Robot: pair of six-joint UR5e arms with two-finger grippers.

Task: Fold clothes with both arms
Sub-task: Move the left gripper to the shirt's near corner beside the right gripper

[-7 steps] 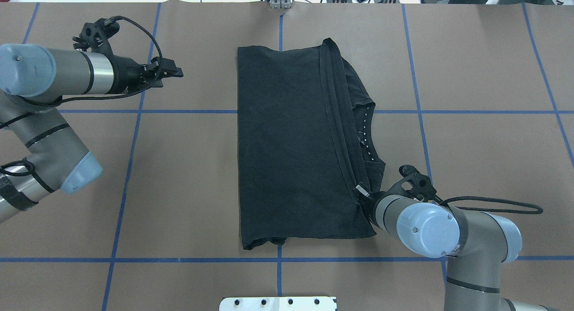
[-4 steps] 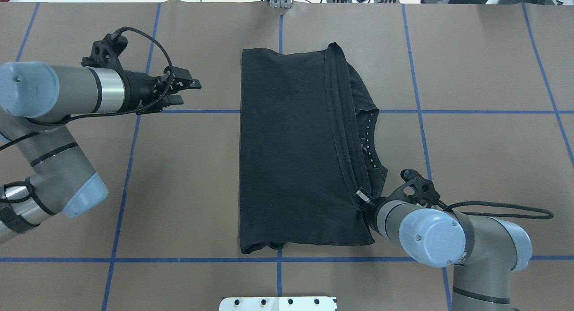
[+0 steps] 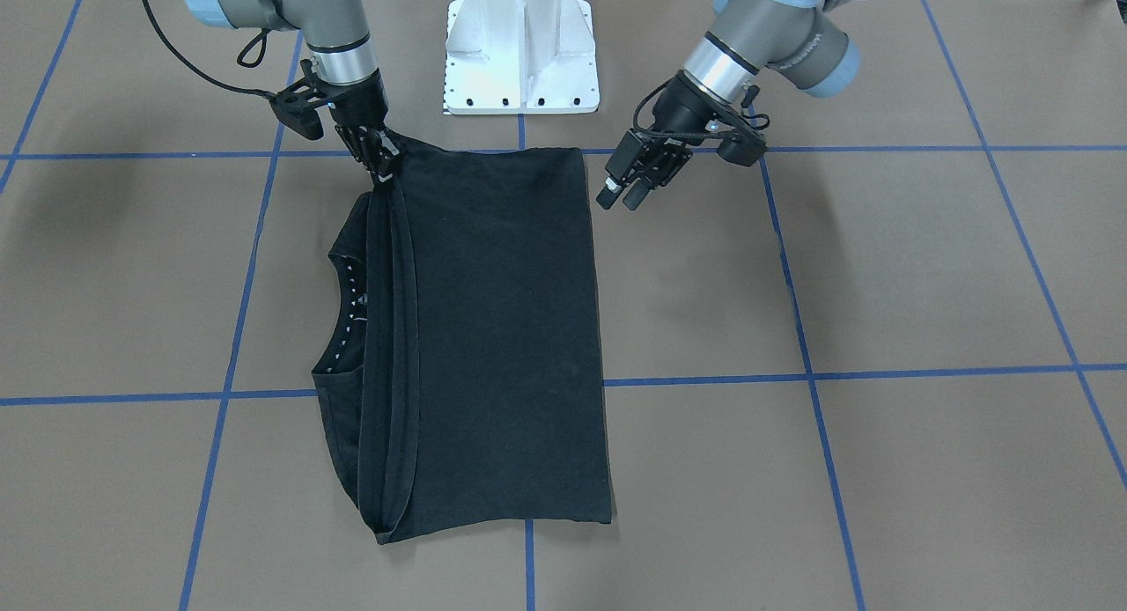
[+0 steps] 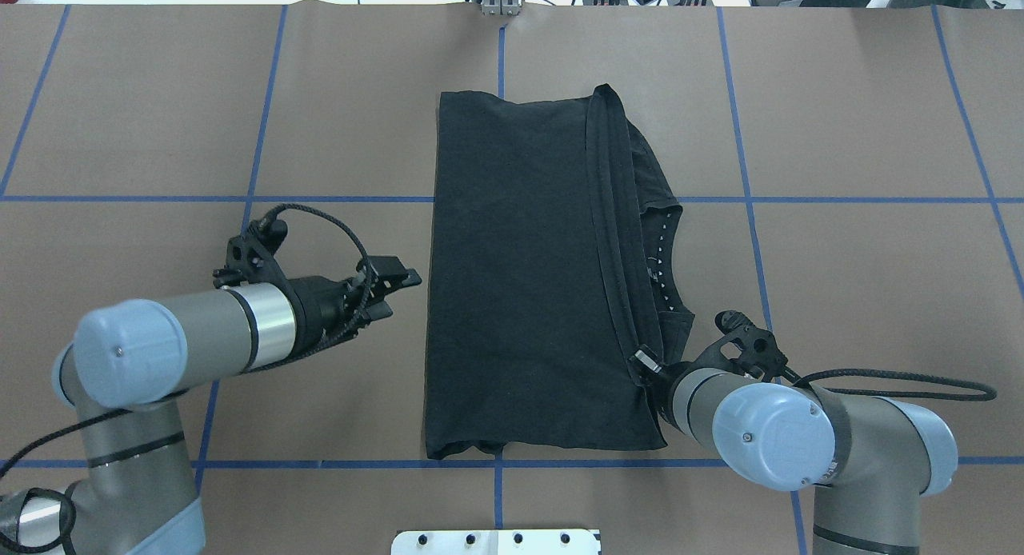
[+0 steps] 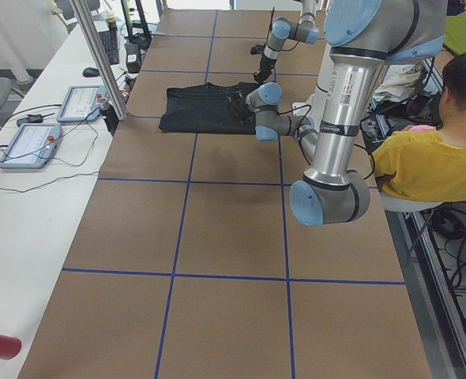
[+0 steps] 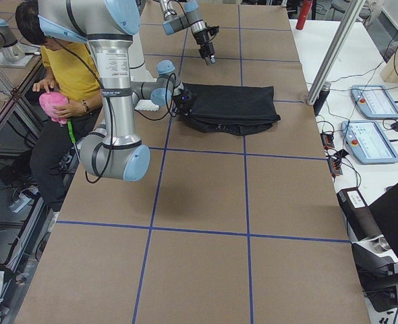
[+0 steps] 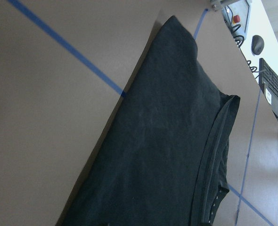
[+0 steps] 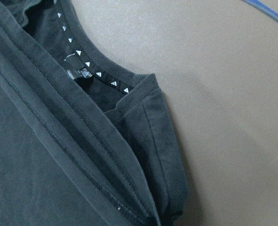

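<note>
the jaws of the grey-and-silver jointed right arm [image 4: 768, 435] are clenched on the black short-sleeved t-shirt [image 4: 520, 283]. they pinch the stacked hem layers at the shirt's 5 o'clock corner in the overhead view, low against the brown paper-covered worktop [image 4: 864, 299]. the right wrist view shows those layers bunching toward the bottom of the picture. the jaws of the matching left arm [image 4: 184, 351] are released, their two black fingers [image 4: 400, 277] spread with nothing between them. they sit just beside the shirt's long edge at about 8 o'clock and do not touch the cloth. the shirt lies at the middle of the worktop, folded lengthwise into a tall rectangle running from 12 to 6 o'clock. a doubled stitched hem band [image 4: 612, 219] slants from 12 down to the gripped corner. past the band, on the 3 o'clock side, the collar [image 4: 660, 259] shows, lined with small white triangles. blue tape lines [image 4: 872, 199] cross the worktop as a grid and pass under the shirt. a white metal pedestal base [image 3: 521, 56] stands at the robot's edge, at 6 o'clock in the overhead view. in the side views a person in a yellow top [image 5: 434, 158] sits beside the robot.
</note>
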